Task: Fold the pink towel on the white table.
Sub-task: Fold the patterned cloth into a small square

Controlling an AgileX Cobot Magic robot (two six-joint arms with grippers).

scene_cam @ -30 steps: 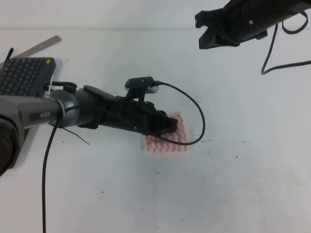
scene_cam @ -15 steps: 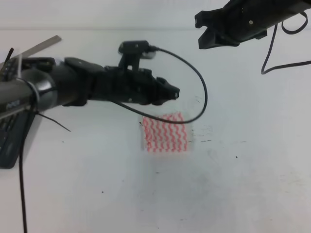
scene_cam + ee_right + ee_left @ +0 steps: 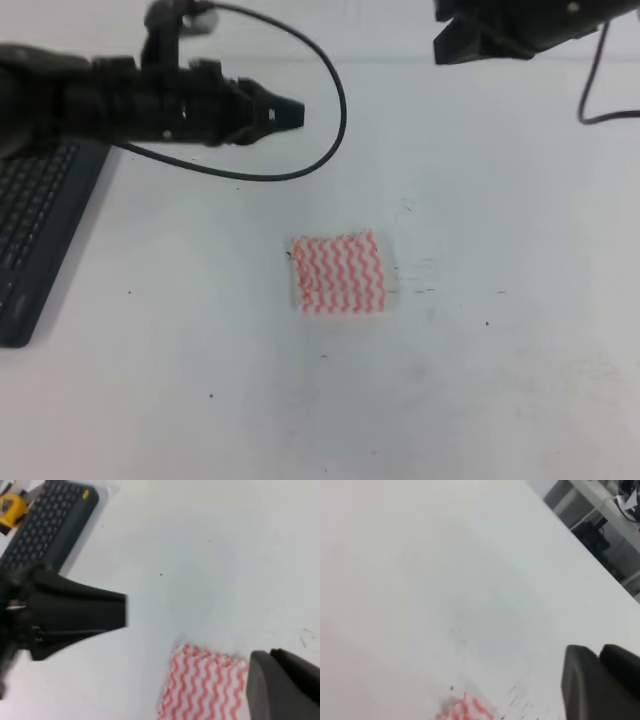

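Note:
The pink towel (image 3: 340, 273) lies folded into a small flat rectangle near the middle of the white table (image 3: 480, 380), with nothing touching it. My left gripper (image 3: 292, 113) hovers up and to the left of it, well apart, its jaws together and empty. In the left wrist view the fingers (image 3: 600, 680) sit pressed together at the lower right, and a corner of the towel (image 3: 465, 711) shows at the bottom edge. My right gripper (image 3: 442, 42) hangs high at the top right, partly cut off. In the right wrist view its fingers (image 3: 280, 685) look closed beside the towel (image 3: 205, 687).
A dark grey keyboard (image 3: 35, 235) lies along the table's left side, partly under the left arm; it also shows as the keyboard (image 3: 50, 530) in the right wrist view, with a yellow object (image 3: 10, 502) beside it. A black cable (image 3: 335, 110) loops off the left arm.
The left arm has risen off the towel and pulled back up and to the left, leaving the towel lying folded. The right arm has shifted slightly up and to the right.

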